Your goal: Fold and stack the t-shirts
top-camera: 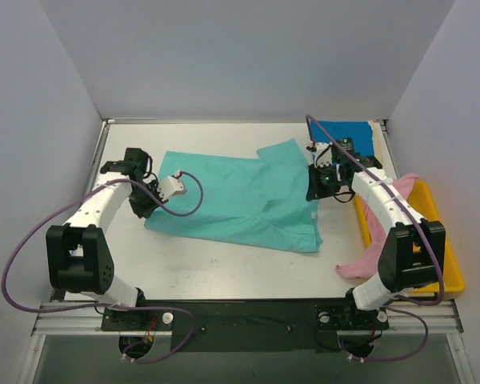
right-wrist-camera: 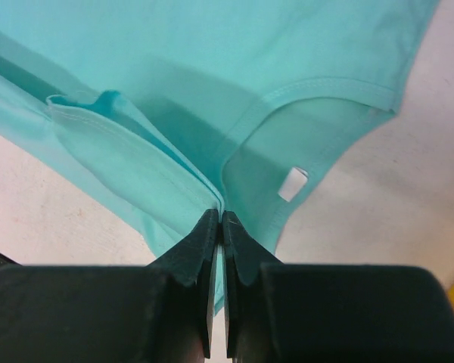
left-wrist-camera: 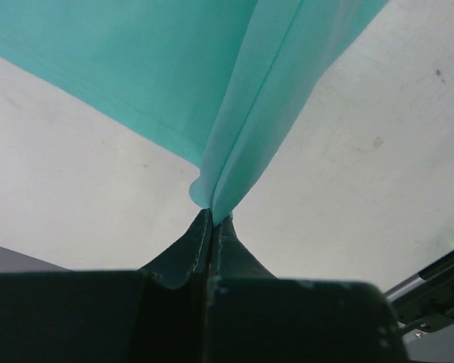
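Note:
The teal-green t-shirt (top-camera: 240, 200) lies spread across the middle of the table. My left gripper (top-camera: 150, 196) is shut on its left edge; the left wrist view shows the cloth (left-wrist-camera: 242, 98) pinched between the jaws (left-wrist-camera: 213, 215). My right gripper (top-camera: 318, 186) is shut on its right side near the collar; the right wrist view shows folded layers (right-wrist-camera: 136, 151) clamped at the tips (right-wrist-camera: 222, 215), with the neck label (right-wrist-camera: 293, 184) beside them. A deep blue t-shirt (top-camera: 348, 138) lies at the back right. A pink t-shirt (top-camera: 376, 232) hangs over the tray's edge. The cream t-shirt is mostly hidden under the blue one.
A yellow plastic tray (top-camera: 444, 256) stands at the right edge of the table, partly under the pink shirt and my right arm. Grey walls close in the table at the back and both sides. Purple cables loop from both arms.

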`<act>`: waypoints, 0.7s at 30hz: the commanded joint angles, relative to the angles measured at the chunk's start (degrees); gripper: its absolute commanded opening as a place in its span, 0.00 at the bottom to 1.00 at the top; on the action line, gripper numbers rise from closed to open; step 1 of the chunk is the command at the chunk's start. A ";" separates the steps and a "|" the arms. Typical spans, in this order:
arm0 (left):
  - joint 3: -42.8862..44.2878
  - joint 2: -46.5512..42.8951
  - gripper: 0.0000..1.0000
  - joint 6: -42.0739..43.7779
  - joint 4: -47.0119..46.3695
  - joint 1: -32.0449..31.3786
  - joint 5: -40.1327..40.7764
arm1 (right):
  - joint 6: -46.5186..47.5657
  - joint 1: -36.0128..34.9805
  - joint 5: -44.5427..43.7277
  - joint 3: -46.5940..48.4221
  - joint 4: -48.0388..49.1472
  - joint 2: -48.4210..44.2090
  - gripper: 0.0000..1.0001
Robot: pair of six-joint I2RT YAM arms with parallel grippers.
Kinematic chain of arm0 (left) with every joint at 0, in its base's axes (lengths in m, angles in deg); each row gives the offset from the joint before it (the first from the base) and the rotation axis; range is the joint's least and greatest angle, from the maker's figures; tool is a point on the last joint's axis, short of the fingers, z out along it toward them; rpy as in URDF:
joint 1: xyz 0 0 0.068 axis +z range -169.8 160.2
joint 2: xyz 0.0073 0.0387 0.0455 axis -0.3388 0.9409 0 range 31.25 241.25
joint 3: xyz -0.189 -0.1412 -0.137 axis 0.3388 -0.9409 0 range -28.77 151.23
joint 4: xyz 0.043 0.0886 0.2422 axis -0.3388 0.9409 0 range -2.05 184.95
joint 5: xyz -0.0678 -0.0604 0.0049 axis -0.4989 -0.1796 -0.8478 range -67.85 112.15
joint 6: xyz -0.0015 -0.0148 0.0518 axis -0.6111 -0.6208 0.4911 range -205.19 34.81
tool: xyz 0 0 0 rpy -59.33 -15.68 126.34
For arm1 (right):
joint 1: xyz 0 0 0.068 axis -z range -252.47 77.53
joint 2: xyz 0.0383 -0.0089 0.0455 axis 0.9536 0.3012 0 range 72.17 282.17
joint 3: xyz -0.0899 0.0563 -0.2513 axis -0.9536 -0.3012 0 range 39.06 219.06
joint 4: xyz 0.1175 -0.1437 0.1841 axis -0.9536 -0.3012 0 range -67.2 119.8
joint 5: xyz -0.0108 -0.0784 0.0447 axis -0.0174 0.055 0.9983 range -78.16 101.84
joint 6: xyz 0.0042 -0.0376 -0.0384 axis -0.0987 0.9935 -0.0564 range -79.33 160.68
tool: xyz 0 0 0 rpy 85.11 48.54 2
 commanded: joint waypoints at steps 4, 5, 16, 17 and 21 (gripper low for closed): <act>11.36 8.91 0.00 -1.57 -4.84 -0.87 2.96 | 3.16 3.23 0.78 4.51 -2.78 2.34 0.00; 12.32 9.62 0.00 -1.57 -4.75 -1.22 3.39 | 3.42 3.23 1.13 5.04 -2.86 2.78 0.00; 11.02 14.37 0.00 -1.31 -8.61 -1.57 9.09 | 5.18 2.53 1.75 9.97 -3.13 8.14 0.00; 10.84 14.46 0.00 -1.83 -9.05 -1.66 9.46 | 5.18 2.44 1.84 9.88 -3.13 8.49 0.00; 10.93 15.52 0.00 -2.89 -9.94 -1.92 9.29 | 5.18 2.44 0.61 10.06 -3.04 9.72 0.00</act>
